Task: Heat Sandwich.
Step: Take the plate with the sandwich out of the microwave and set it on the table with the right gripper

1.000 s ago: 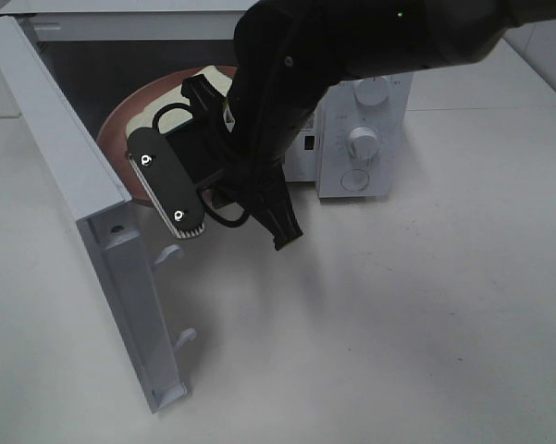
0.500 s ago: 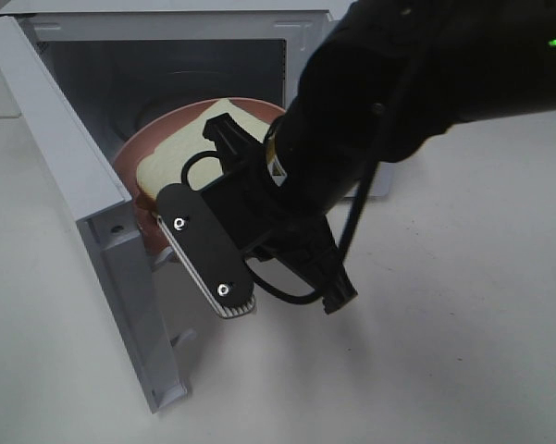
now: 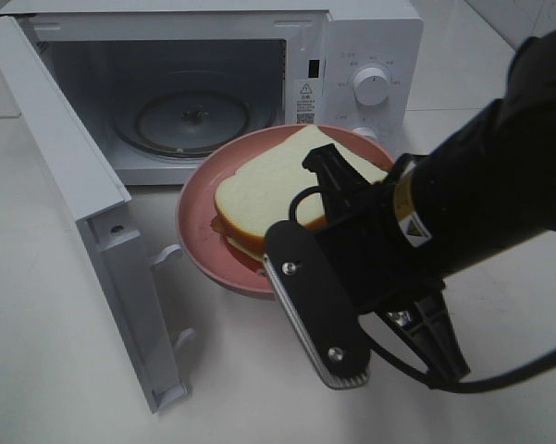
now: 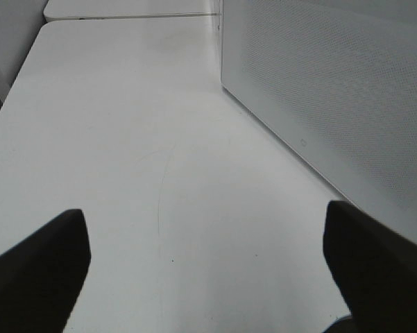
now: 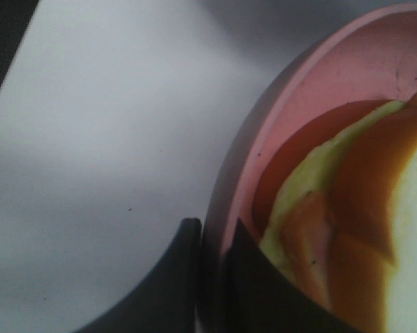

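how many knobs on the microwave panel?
2 visible. One round white upper knob high on the white microwave control panel; a second lower knob below it, mostly hidden behind the round pink plate. Anything lower is hidden.

White-bread sandwich [image 3: 273, 190] lies flat on pink plate [image 3: 192, 242].

You see a white microwave [image 3: 370, 55] with a grey interior and a clear glass turntable [image 3: 190, 116]. Its door [image 3: 92, 213] is white; the side panel [image 4: 333, 83] shows a fine dotted pattern. The plate [image 3: 199, 231] is pink. The sandwich [image 3: 278, 185] shows pale cream bread over yellow-green and orange filling. The right gripper [image 5: 211, 277] is black. The table [image 3: 65, 370] is plain white.
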You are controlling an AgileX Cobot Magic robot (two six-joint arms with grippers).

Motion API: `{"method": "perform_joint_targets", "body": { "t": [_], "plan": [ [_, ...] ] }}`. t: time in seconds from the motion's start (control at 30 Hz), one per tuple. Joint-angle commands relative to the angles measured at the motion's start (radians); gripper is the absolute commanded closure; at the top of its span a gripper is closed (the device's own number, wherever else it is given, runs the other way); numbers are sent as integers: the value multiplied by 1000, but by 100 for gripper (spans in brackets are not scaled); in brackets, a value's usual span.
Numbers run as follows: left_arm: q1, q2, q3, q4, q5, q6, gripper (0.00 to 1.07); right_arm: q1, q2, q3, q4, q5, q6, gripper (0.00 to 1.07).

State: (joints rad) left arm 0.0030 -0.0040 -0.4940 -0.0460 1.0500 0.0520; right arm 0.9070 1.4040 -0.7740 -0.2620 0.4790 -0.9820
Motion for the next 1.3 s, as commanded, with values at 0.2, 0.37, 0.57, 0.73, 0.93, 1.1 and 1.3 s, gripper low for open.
{"method": "perform_joint_targets", "body": {
  "t": [0.2,0.37,0.57,0.73,0.93,1.1,1.3],
  "plan": [
    [0,-17,3,-4,-12,-1,23,4,-152,116,-49,-13,101,107],
    [0,-17,3,-4,-12,-1,23,4,-220,169,-129,34,246,107],
    [0,-17,3,-4,-12,-1,23,3,-268,187,-194,94,397,107],
    [0,-17,3,-4,-12,-1,23,-50,-277,187,-199,136,542,107],
    [0,-17,3,-4,-12,-1,23,-199,-275,166,-198,138,605,107],
    [0,-17,3,-4,-12,-1,23,-331,-271,131,-194,137,651,107],
    [0,-17,3,-4,-12,-1,23,-509,-172,90,-190,138,858,107]
  ]
}}
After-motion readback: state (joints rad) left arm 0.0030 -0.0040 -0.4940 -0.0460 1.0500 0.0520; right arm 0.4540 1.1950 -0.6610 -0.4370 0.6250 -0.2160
